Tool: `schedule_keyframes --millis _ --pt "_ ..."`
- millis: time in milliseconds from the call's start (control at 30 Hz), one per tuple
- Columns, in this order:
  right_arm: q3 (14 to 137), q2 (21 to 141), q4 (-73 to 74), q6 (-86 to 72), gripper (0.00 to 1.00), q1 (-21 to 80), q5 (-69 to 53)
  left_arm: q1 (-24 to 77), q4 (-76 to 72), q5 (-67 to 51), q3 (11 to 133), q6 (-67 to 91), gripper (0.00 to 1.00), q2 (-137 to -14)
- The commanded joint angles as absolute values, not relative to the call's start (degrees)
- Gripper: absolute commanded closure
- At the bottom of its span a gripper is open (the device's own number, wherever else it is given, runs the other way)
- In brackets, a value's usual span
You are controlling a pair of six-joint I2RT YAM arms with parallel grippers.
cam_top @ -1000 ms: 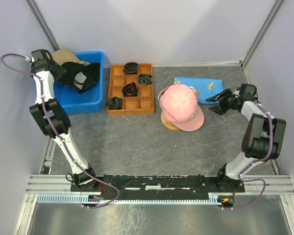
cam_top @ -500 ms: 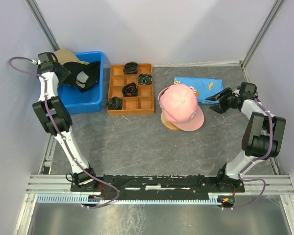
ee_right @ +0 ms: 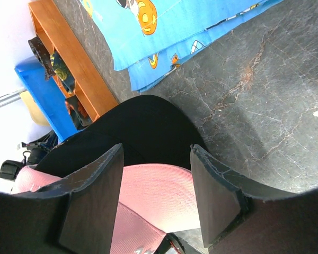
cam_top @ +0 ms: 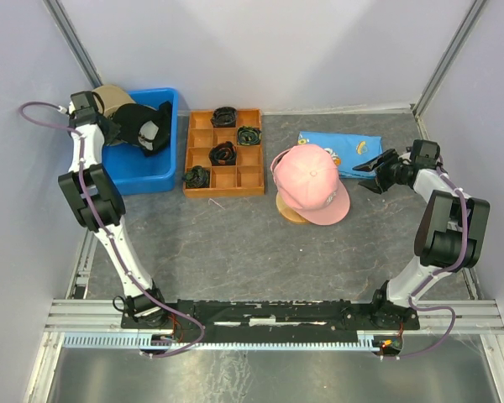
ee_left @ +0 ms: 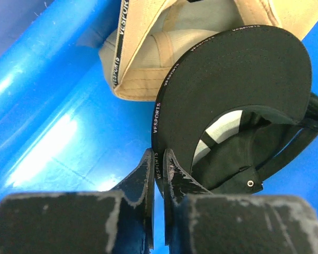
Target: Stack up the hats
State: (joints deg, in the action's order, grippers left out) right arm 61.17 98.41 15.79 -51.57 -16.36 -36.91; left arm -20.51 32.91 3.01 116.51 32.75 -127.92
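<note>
Black fabric brim nipped edge-on in the left gripper [ee_left: 159, 165], closed down to the brim's own thickness on one black cap [ee_left: 238, 84]. Taken at the stiff rim rather than the crown, probably for a firmer handle than soft cloth. Held with the brim's underside and the lining turned to the wrist camera, inside the blue bin [ee_left: 47, 143] just left of the wooden tray [cam_top: 249, 176], touching the tan cap [ee_left: 148, 47] lying lining-up behind. Clear of the bin floor or not: cannot tell.

Pink cap [cam_top: 309, 180] just right of the tray on the bench [cam_top: 235, 243], crown up, brim toward the arms' bases; by the look of it, the place chosen for the stack. Tan edge [cam_top: 287, 211] peeping from under its near side; cap or stand, cannot tell.

Right gripper [cam_top: 365, 176] farther right of the tray, beyond the pink cap and beside the blue printed cloth [cam_top: 336, 149], spread wide with nothing in it, pointed at the pink cap; parked there, perhaps, to steady the pile on arrival.

Judged stage: getting the black cap out of the bin, with the carry not yet made. Calls next for a lift over the bin wall, a pass above the tray clear of the coiled bundles [cam_top: 223, 154], then a lowering crown over crown. Weak point: so thin a pinch, with the cap free to swing or slip.
</note>
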Motion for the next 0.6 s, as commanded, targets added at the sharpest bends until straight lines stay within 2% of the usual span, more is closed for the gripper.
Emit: schedule_keyframes --millis 0,567 --pt "63.65 97.02 15.47 -50.3 0.39 -15.78 -35.81 -20.18 29.35 3.64 114.8 35.67 0.97 -126.89" --pt "70.52 83.13 22.07 -45.98 0.39 -7.42 -29.87 -16.73 28.29 2.33 108.73 32.31 0.97 -99.71"
